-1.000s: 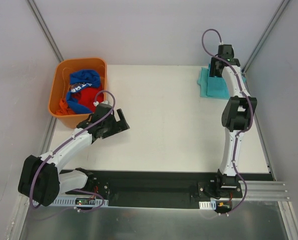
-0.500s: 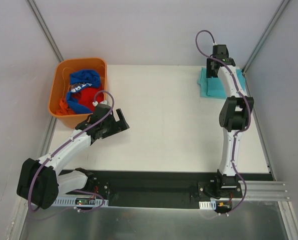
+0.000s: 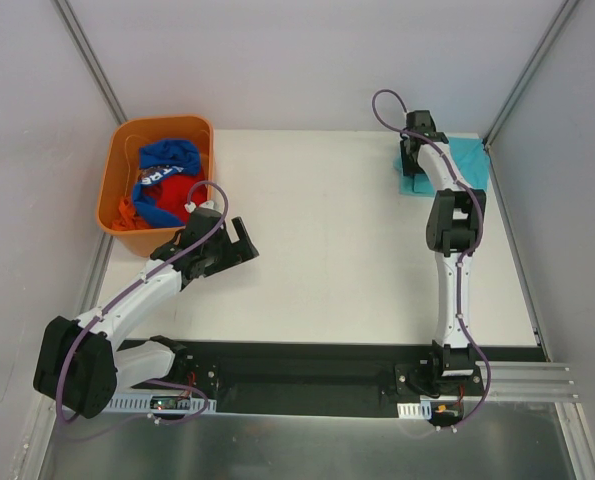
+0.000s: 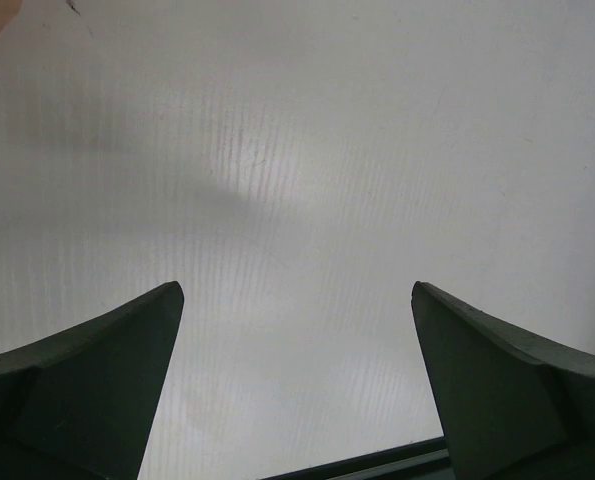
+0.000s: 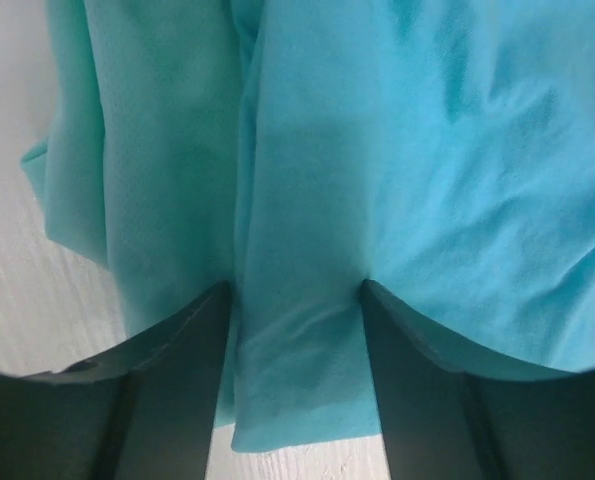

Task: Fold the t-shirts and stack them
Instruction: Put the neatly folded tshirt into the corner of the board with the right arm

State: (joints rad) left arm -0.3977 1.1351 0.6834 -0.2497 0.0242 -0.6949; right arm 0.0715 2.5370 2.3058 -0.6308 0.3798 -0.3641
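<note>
The teal t-shirts (image 3: 466,161) lie as one pile at the far right corner of the white table; I cannot tell the two apart. My right gripper (image 3: 413,160) is down on the pile's left part. In the right wrist view the right gripper (image 5: 297,285) has its jaws partway closed, with a raised fold of teal t-shirt (image 5: 457,150) bunched between them. The fabric's hem lies just below the fingertips. My left gripper (image 3: 241,240) hovers open and empty over bare table at the left. In the left wrist view the left gripper (image 4: 297,290) has only white table between its fingers.
An orange bin (image 3: 117,150) stands at the far left and holds a royal-blue garment with white lettering (image 3: 167,156) and red and orange garments (image 3: 182,190). Walls close in at both sides. A black rail (image 3: 307,362) runs along the near edge.
My right arm has swung left across the teal pile, uncovering its right part. The left arm has barely moved.
</note>
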